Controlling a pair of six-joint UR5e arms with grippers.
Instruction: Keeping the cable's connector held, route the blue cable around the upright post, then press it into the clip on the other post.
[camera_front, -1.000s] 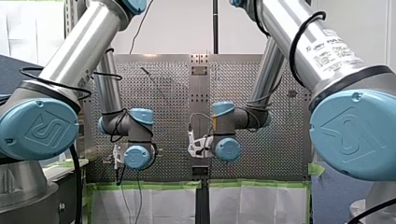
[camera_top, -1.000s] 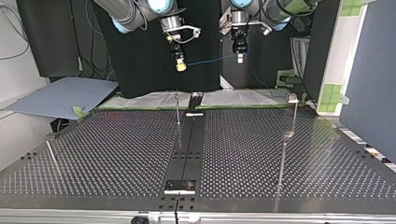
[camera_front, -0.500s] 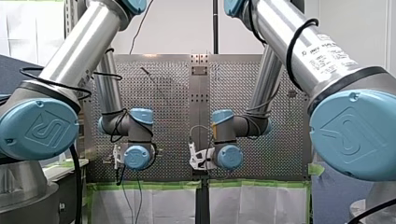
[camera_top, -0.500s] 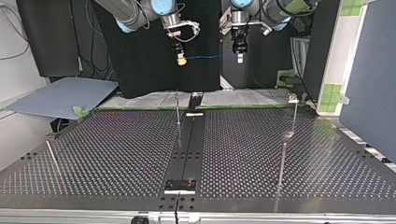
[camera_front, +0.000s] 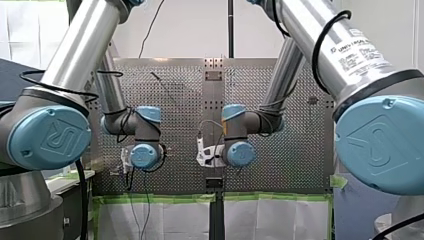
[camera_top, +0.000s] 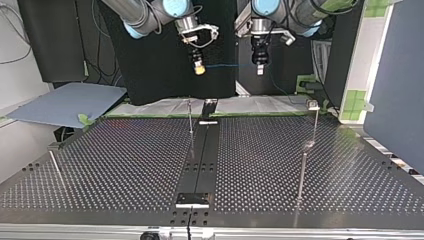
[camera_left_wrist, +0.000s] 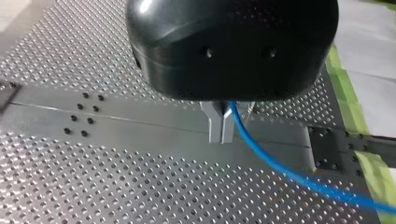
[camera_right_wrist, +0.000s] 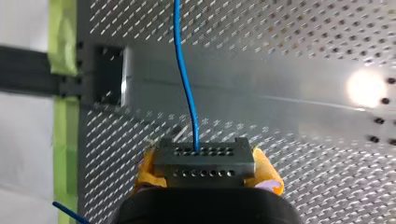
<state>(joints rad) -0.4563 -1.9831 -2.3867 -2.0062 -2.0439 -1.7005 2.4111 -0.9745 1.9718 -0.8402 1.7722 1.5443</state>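
In the right wrist view my right gripper (camera_right_wrist: 205, 163) is shut with its yellow pads on a grey connector block (camera_right_wrist: 204, 153). The blue cable (camera_right_wrist: 186, 88) runs straight ahead from that block. My left gripper (camera_left_wrist: 220, 139) has its metal fingers shut on the cable (camera_left_wrist: 261, 154), which trails off to one side over the table. Seen in the top view, both grippers hang high above the table's far edge, right gripper (camera_top: 199, 69) and left gripper (camera_top: 259, 69), with the cable (camera_top: 227, 65) stretched between them. A thin upright post (camera_top: 190, 117) and a post topped by a clip (camera_top: 313, 106) stand below.
Another upright post (camera_top: 302, 170) stands nearer the top view's camera at its right, and a leaning rod (camera_top: 56, 169) at its left. A dark centre strip (camera_top: 202, 150) runs down the perforated table (camera_top: 125, 165). Green tape (camera_right_wrist: 63, 42) edges the table.
In the top view both grippers have shifted slightly to the right; the right one rose and came back down. The cable stays stretched between them, and both grips are unchanged.
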